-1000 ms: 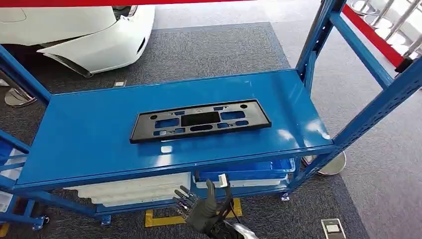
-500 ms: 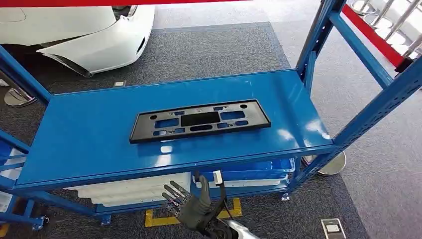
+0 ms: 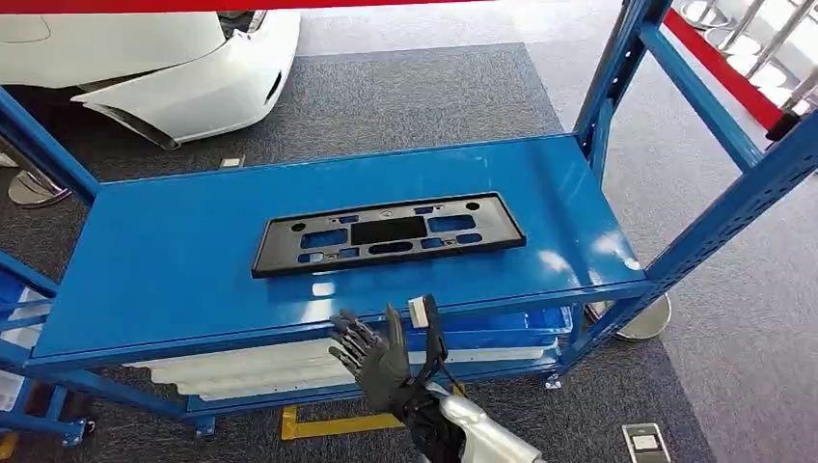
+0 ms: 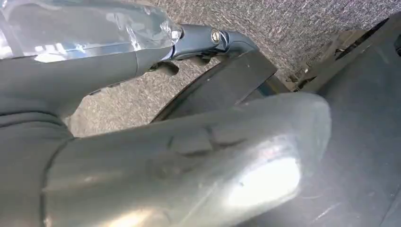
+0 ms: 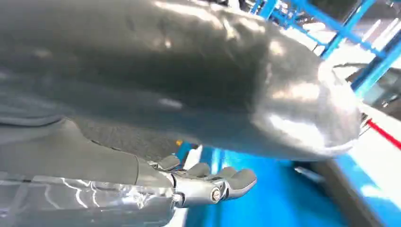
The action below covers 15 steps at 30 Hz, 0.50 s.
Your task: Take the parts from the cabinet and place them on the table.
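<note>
One black part (image 3: 388,233) lies flat near the middle of the blue shelf (image 3: 154,270) of the cabinet, well apart from the right hand (image 3: 381,352), which hangs empty with fingers spread, just below the shelf's front edge. If this hand goes straight up, its fingers could hit that edge, and the thin flat part may slide away rather than be gripped. The left hand hangs open and empty over the carpet, as its wrist view shows.
</note>
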Available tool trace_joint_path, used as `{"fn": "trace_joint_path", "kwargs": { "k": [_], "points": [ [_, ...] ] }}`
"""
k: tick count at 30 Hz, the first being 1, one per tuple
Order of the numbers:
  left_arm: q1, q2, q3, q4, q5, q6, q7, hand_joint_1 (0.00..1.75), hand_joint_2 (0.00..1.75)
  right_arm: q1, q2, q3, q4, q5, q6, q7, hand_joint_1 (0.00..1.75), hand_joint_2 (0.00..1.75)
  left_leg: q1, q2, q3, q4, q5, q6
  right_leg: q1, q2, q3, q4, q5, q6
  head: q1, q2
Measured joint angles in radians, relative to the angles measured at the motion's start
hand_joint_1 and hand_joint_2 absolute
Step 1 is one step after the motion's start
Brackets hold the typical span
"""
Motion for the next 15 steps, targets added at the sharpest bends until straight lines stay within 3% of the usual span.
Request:
{"fn": "trace_joint_path", "kwargs": {
  "k": [15],
  "points": [
    [0.013,0.0,0.001,0.001,0.006,0.007,-0.016,0.0,0.0,0.015,-0.073,-0.05,-0.326,0.245,-0.013,0.008,0.0,0.0,0.0,0.0,0.0,0.0,0.0,0.0,0.0,0.0,0.0,0.0,0.0,0.0,0.0,0.0]
  ]
}}
